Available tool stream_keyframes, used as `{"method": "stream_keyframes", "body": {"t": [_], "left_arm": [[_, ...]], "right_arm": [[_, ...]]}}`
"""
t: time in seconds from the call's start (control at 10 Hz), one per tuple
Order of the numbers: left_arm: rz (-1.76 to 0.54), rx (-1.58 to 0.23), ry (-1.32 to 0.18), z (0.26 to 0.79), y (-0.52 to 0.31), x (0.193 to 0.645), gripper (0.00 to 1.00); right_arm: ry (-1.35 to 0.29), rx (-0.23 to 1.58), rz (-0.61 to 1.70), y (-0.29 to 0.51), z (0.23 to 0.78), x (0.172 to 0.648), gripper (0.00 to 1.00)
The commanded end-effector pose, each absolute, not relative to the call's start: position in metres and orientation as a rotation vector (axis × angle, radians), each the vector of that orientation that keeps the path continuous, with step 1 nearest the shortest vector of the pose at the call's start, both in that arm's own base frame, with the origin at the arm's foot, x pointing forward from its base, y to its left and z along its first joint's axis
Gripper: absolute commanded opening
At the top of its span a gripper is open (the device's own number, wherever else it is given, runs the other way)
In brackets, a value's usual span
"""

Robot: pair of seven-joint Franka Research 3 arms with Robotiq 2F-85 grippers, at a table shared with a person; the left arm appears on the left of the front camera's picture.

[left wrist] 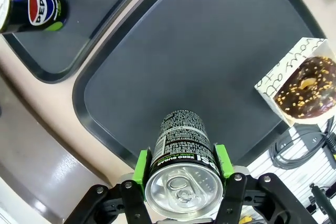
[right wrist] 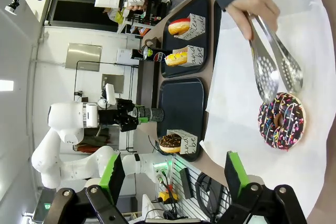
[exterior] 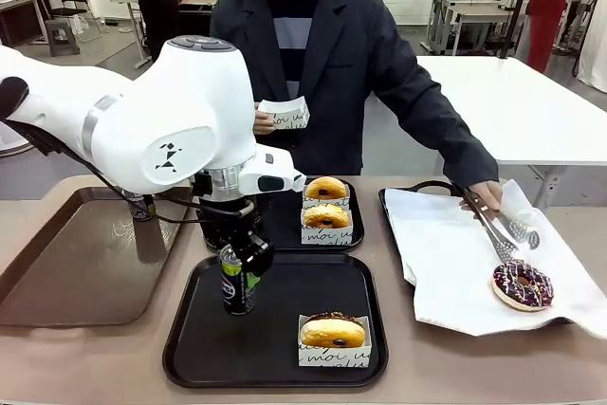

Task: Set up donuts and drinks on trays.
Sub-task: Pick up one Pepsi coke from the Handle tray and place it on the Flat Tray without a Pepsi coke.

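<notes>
Front view: slim black Pepsi can (exterior: 237,281), silver top, green accents, upright, clamped between the green pads of the left gripper (exterior: 239,277) over the left part of the near black tray (exterior: 275,367); whether its base touches the tray floor cannot be told. Left wrist view: same can (left wrist: 182,171) seen from above, pull-tab lid, a green pad pressed to each side. Near tray: matte plastic, nearly square, rounded corners, raised rim. On it, front right, one chocolate-topped ring donut (exterior: 333,332) in a white paper sleeve with black script. Far black tray (exterior: 285,234), just behind: two sleeved donuts (exterior: 326,203), one behind the other, and a second Pepsi can (left wrist: 32,10) standing upright. Long brown tray (exterior: 66,263), glossy, at left. At right, white paper (exterior: 455,253) carrying a sprinkled chocolate-iced donut (exterior: 522,285); the person's hand (exterior: 482,196) holds metal tongs (exterior: 501,231) near it. The other hand (exterior: 264,122) holds an empty sleeve (exterior: 286,113). Right gripper (right wrist: 173,174): fingers wide apart, holding nothing.
</notes>
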State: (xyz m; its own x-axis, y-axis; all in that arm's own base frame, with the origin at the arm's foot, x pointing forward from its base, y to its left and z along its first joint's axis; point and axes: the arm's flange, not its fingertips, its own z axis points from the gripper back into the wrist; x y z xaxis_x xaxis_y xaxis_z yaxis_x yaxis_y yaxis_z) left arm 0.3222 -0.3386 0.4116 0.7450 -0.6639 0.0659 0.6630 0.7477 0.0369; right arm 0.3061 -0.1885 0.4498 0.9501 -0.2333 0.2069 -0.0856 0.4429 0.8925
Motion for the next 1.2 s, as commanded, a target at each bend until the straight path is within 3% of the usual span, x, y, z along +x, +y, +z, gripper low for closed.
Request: {"method": "stream_keyframes", "body": {"t": [0.0, 0.5, 0.6, 0.7, 0.9, 1.0, 1.1], "left_arm": [[-0.724, 0.036, -0.089, 0.41, -0.33, 0.322, 0.58], [-0.729, 0.064, -0.056, 0.381, -0.328, 0.329, 0.58], [-0.73, 0.061, -0.051, 0.379, -0.327, 0.328, 0.9], [-0.727, 0.058, -0.06, 0.383, -0.326, 0.325, 1.0], [-0.704, 0.041, -0.112, 0.407, -0.318, 0.318, 1.0], [-0.68, 0.03, -0.146, 0.424, -0.313, 0.314, 0.9], [-0.648, 0.02, -0.181, 0.44, -0.308, 0.307, 0.99]], "right_arm": [[-0.35, 1.135, -0.081, -0.189, 0.451, 0.309, 1.0], [-0.35, 1.135, -0.081, -0.189, 0.451, 0.309, 1.0], [-0.35, 1.135, -0.081, -0.189, 0.451, 0.309, 1.0], [-0.35, 1.135, -0.081, -0.189, 0.451, 0.309, 1.0], [-0.35, 1.135, -0.081, -0.189, 0.451, 0.309, 1.0], [-0.35, 1.135, -0.081, -0.189, 0.451, 0.309, 1.0], [-0.35, 1.135, -0.081, -0.189, 0.451, 0.309, 1.0]]}}
